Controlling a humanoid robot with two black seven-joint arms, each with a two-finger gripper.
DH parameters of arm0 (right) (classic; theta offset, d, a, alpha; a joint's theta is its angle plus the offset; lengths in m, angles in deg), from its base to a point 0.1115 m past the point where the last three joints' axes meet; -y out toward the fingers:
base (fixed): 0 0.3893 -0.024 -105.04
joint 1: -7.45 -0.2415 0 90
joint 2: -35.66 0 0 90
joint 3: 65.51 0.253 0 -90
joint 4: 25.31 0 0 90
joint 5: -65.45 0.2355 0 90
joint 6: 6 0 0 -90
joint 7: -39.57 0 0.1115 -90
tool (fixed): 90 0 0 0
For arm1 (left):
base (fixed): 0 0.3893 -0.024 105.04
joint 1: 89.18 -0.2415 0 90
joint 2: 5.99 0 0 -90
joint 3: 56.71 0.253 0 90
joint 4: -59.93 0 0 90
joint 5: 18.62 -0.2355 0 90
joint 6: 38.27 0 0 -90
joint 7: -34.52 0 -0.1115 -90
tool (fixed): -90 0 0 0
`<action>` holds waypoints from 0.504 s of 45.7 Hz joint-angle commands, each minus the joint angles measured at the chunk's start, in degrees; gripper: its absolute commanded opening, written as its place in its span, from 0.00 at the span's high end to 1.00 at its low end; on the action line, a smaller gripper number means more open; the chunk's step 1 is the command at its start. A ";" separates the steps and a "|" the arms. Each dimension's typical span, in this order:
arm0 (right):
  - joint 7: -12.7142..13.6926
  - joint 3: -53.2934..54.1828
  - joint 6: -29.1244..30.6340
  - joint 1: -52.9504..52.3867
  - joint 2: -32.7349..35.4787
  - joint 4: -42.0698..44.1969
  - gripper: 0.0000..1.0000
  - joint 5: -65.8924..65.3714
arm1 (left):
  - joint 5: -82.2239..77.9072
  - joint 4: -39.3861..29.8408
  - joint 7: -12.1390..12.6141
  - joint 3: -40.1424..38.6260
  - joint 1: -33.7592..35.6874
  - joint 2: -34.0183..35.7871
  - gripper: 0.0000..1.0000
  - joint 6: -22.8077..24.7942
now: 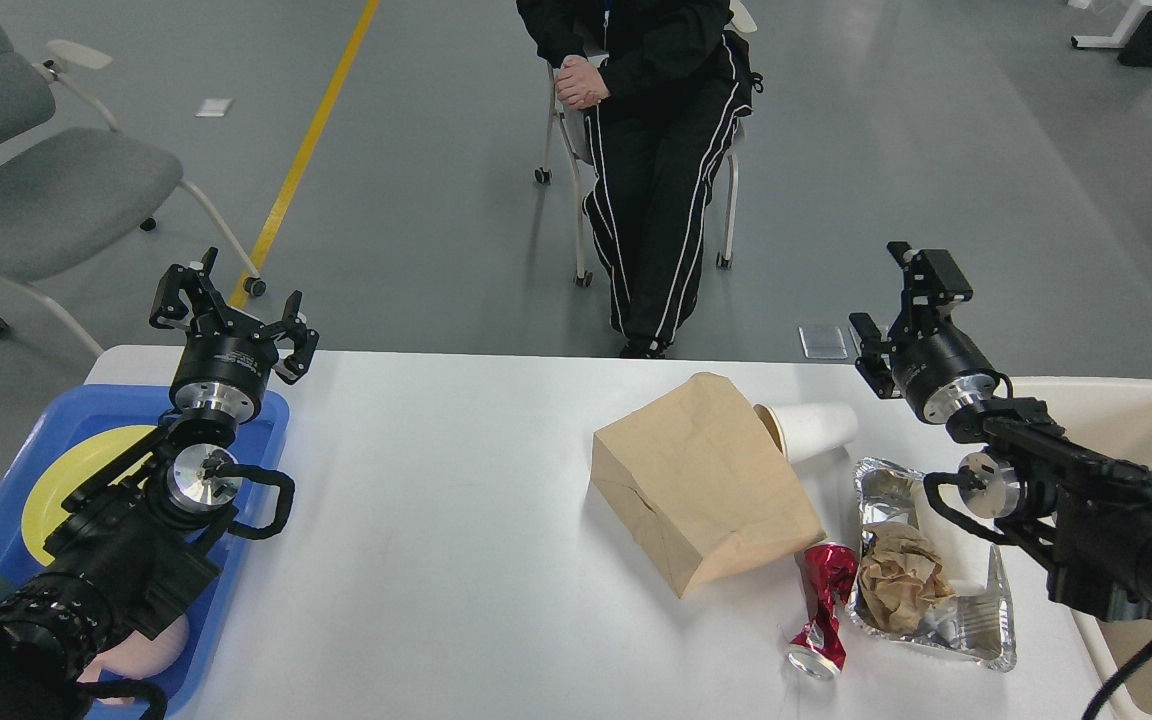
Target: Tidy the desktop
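Both grippers, left (233, 305) and right (891, 300), hang spread and empty. Below them the desktop (436, 560) carries a paper bag (701, 480), cup (816, 428) and crushed can (821, 610); someone (651, 150) sits beyond.

Black jointed arms, silver wrist rings, looping black cables, black pincers

Desktop (456, 560) w/ paper bag (701, 480), crushed can (821, 615), foil tray (976, 640).
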 commanded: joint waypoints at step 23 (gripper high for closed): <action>33.54 -54.14 0.59 -19.78 -1.47 3.03 0.00 4.60 | 0.00 0.00 0.00 0.00 0.00 0.06 0.04 0.00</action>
